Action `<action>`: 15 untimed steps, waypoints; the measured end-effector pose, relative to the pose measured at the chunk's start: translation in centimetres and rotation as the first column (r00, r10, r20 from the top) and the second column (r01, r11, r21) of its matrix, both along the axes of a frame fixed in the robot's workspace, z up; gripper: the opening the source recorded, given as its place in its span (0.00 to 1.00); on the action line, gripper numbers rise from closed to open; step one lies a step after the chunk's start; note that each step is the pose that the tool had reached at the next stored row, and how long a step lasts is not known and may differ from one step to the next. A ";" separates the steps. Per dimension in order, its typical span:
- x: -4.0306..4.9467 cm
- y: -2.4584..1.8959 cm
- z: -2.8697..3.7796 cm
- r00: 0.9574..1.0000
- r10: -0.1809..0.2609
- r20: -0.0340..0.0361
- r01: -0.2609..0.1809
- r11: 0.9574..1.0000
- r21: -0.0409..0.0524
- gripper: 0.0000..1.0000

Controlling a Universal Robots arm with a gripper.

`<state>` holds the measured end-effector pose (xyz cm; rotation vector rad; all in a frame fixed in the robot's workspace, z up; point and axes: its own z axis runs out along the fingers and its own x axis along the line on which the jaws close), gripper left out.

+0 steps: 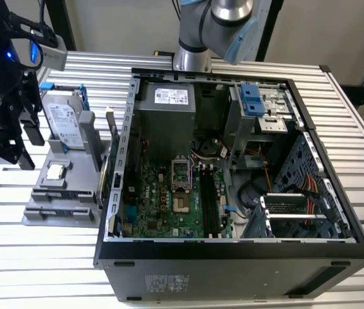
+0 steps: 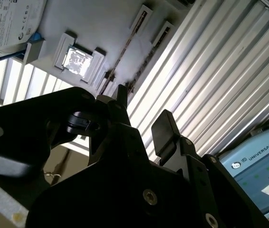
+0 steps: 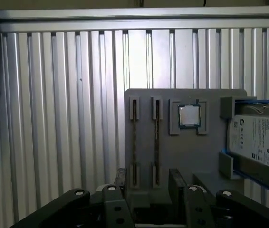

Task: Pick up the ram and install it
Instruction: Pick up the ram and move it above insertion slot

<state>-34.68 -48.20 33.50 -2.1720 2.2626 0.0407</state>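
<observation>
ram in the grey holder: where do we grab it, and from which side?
Likely the ram's long upper edge, mid-length between the holder's end clips, pinching its flat faces. Come straight down from above: it sits on edge in a narrow slot, leaving just that edge reachable.

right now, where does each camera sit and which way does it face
first wrist view: on the wrist behind the open gripper, facing the holder, cpu and drive on the slatted table; both fingers show.
second wrist view: on the wrist, looking slantwise past the gripper at the same holder, cpu and drive; dark gripper body shows.
exterior view: off the arm, high, looking down into the open case; arm behind the case, gripper near the holder at the view's left.
shared: all three show holder, cpu, drive.
</observation>
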 end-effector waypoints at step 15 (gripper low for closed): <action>-0.07 0.00 -0.51 1.000 0.011 0.000 -0.011 1.000 0.000 1.00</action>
